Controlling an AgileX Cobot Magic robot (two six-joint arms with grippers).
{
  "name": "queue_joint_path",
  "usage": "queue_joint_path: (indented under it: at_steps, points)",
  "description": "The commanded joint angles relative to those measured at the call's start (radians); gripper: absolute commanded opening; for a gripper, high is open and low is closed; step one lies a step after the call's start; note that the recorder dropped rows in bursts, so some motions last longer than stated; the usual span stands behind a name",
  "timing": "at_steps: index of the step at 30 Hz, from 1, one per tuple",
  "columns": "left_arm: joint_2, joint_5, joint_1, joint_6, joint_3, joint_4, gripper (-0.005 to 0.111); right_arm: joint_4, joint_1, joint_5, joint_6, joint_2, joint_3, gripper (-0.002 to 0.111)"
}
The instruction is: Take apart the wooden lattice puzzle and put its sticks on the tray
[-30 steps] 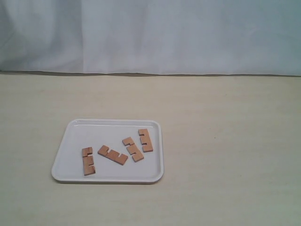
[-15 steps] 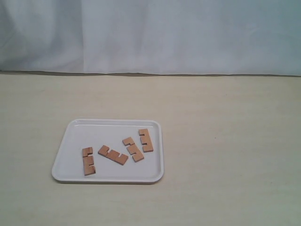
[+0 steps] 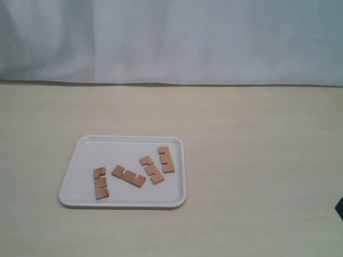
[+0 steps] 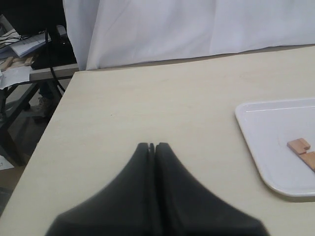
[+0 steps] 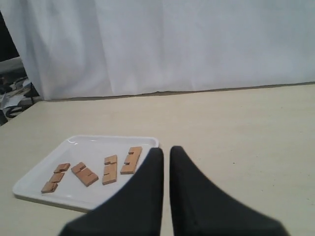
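The white tray (image 3: 128,137) lies on the table left of centre. Four sticks rest flat and apart in it: one at the left (image 3: 100,183), one slanted (image 3: 128,176), and two to the right (image 3: 151,169) (image 3: 166,159). No assembled lattice puzzle shows. My left gripper (image 4: 152,145) is shut and empty over bare table, beside the tray (image 4: 266,147), where a stick end (image 4: 299,145) shows. My right gripper (image 5: 166,150) hangs near the tray's (image 5: 39,177) corner with a narrow gap between its fingers and nothing held. The sticks (image 5: 110,169) lie beyond it.
A white cloth (image 3: 171,37) hangs behind the beige table (image 3: 257,134). A dark sliver of the right arm (image 3: 340,208) shows at the exterior view's right edge. Beyond the table's edge in the left wrist view stand cluttered desks (image 4: 24,54).
A dark sliver of the right arm has come into the exterior view at the right edge. The tray and the four sticks have not moved.
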Motion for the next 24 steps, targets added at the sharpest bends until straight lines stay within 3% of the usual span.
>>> queue_joint_path:
  at_steps: [1, 9, 24]
  points:
    - [-0.002, -0.011, 0.0, -0.006, 0.003, -0.002, 0.0, -0.007, -0.014, 0.021, -0.054, -0.005, 0.002, 0.005]
    - [-0.002, -0.011, 0.0, -0.006, 0.003, -0.002, 0.0, 0.0, -0.335, 0.023, -0.078, -0.005, 0.002, 0.005]
    - [-0.002, -0.012, 0.0, -0.006, 0.003, -0.002, 0.0, -0.004, -0.36, 0.111, -0.087, -0.005, 0.002, 0.005]
